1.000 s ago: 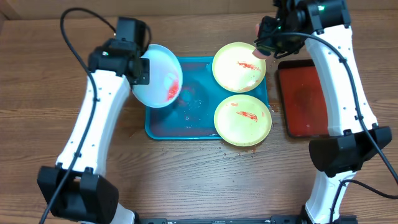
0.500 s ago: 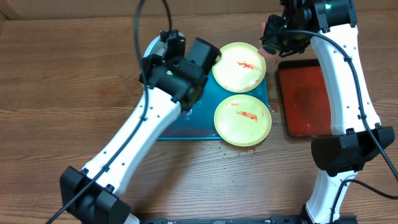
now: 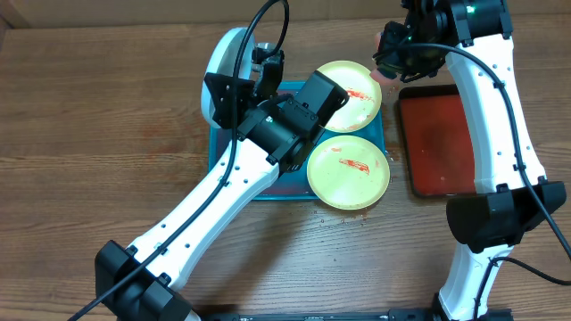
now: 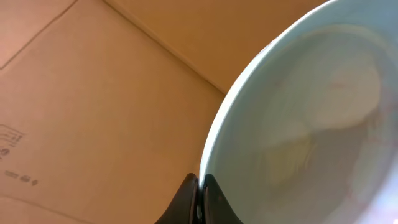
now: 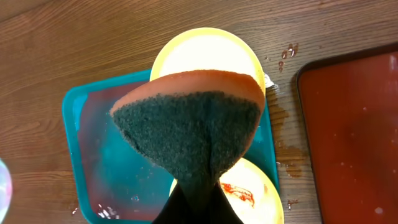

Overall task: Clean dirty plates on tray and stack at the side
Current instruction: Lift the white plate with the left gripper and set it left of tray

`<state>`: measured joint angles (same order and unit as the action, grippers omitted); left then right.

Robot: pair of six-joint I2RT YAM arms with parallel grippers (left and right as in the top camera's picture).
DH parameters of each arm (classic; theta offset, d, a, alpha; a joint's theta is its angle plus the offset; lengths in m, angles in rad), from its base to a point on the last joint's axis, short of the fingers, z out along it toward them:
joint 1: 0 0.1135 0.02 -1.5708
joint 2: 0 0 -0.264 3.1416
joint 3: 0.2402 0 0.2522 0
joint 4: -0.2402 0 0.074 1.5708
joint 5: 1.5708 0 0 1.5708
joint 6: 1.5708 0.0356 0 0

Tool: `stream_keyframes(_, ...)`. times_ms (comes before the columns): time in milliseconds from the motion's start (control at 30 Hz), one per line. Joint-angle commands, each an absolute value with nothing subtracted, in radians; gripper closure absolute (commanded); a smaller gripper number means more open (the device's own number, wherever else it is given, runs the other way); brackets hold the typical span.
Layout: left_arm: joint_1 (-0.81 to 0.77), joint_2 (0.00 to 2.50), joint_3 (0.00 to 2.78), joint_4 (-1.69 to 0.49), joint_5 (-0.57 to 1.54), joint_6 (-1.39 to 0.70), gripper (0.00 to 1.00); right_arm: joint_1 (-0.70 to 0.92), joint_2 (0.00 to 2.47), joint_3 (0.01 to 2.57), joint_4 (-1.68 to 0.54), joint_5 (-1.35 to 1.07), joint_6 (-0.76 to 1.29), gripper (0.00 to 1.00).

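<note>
Gripping the mint-blue plate (image 4: 298, 124) by its rim, the left gripper (image 4: 200, 190) holds it tilted over the tray's (image 3: 215, 153) 11 o'clock corner. At 1 o'clock the right gripper (image 5: 198, 208) clamps a sponge (image 5: 193, 124). The yellow-green plates (image 3: 348, 171) lie at 3 o'clock.

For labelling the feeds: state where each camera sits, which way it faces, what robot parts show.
Overhead: above the table, facing down on left arm, right arm, blue tray, red tray.
Left wrist: faces along a pale plate pinched in the left fingers.
Right wrist: faces down past a sponge in the right fingers onto both trays.
Shared: overhead and right wrist both show the trays.
</note>
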<state>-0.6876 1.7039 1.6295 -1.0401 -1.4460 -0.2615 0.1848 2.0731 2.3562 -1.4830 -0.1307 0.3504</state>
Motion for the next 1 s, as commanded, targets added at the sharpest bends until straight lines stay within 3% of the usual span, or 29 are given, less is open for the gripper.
stream_keyframes(0,-0.692,1.706,1.64,-1.036,-1.475,-0.304,0.96,0.182,2.069,2.37,-1.48,-0.132,0.343,0.96)
stream_keyframes(100,-0.683,1.706,1.64,-1.043,-1.333,-0.294,0.96,0.182,2.069,2.37,-1.48,-0.133,0.343,0.96)
stream_keyframes(267,-0.614,1.714,1.636,-1.112,-0.915,-0.258,0.96,0.182,2.069,2.37,-1.492,-0.132,0.343,0.96)
stream_keyframes(333,-0.549,1.726,1.63,-1.126,-0.722,-0.245,0.96,0.182,2.069,2.37,-1.491,-0.132,0.343,0.96)
stream_keyframes(667,-0.191,1.731,1.626,-1.087,-0.162,-0.205,0.96,0.182,2.069,2.37,-1.496,-0.132,0.342,0.96)
stream_keyframes(800,0.012,1.734,1.625,-1.077,-0.022,-0.218,0.96,0.182,2.069,2.37,-1.496,-0.132,0.343,0.96)
stream_keyframes(967,0.218,1.758,1.583,-1.06,-0.006,-0.251,0.96,0.182,2.069,2.37,-1.499,-0.132,0.342,0.96)
